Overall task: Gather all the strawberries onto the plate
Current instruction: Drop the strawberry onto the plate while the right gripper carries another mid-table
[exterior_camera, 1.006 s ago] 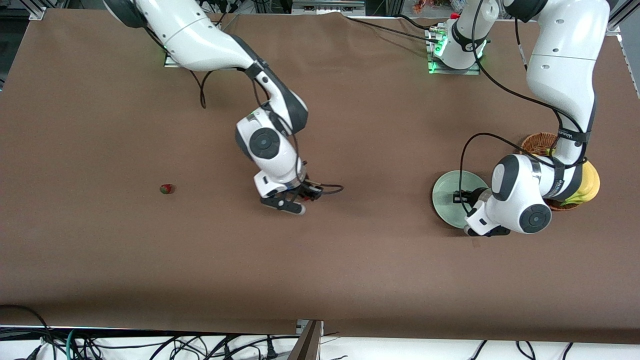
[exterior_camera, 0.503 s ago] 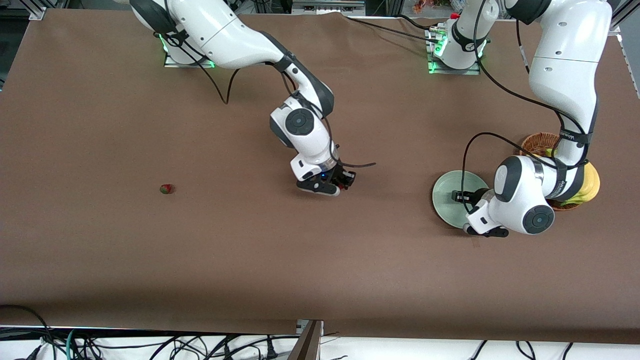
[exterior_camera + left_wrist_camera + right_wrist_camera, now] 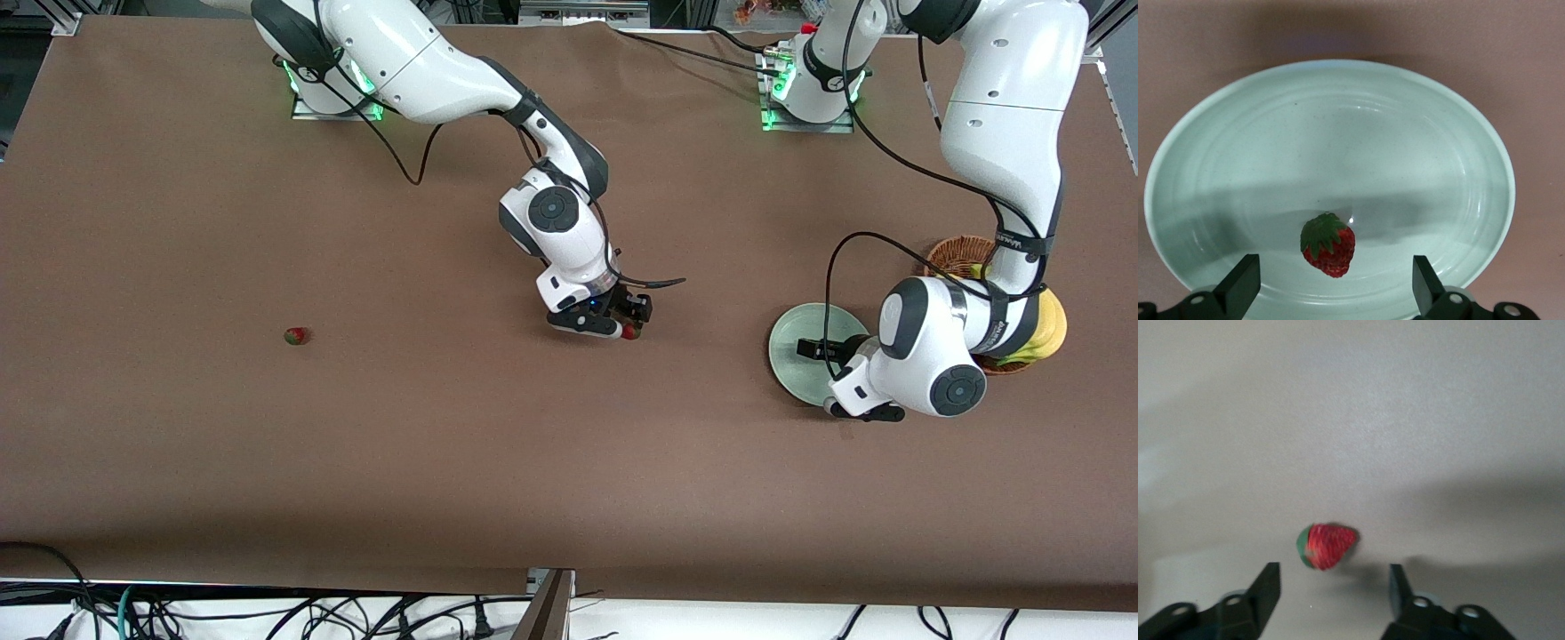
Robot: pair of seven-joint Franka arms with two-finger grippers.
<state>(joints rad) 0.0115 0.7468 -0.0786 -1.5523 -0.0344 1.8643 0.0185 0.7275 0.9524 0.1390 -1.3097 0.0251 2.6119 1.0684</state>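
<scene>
Three strawberries show. One [image 3: 1329,245] lies in the pale mint-green plate [image 3: 1418,133], between the open fingers of my left gripper [image 3: 1333,290] and apart from both. In the front view the left gripper [image 3: 813,350] hangs low over the plate [image 3: 787,342] and hides that berry. A second strawberry [image 3: 1325,545] lies on the table mid-table, just ahead of my open, empty right gripper [image 3: 1333,590]; both show in the front view, strawberry [image 3: 629,332] and gripper [image 3: 628,318]. A third strawberry [image 3: 296,336] lies alone toward the right arm's end of the table.
A brown wicker basket [image 3: 960,253] with yellow bananas [image 3: 1051,324] stands beside the plate, toward the left arm's end of the table, partly hidden by the left arm. Brown cloth covers the table.
My right arm has swung toward the left arm's end of the table and now has its open gripper at the mid-table strawberry. The left arm has barely moved.
</scene>
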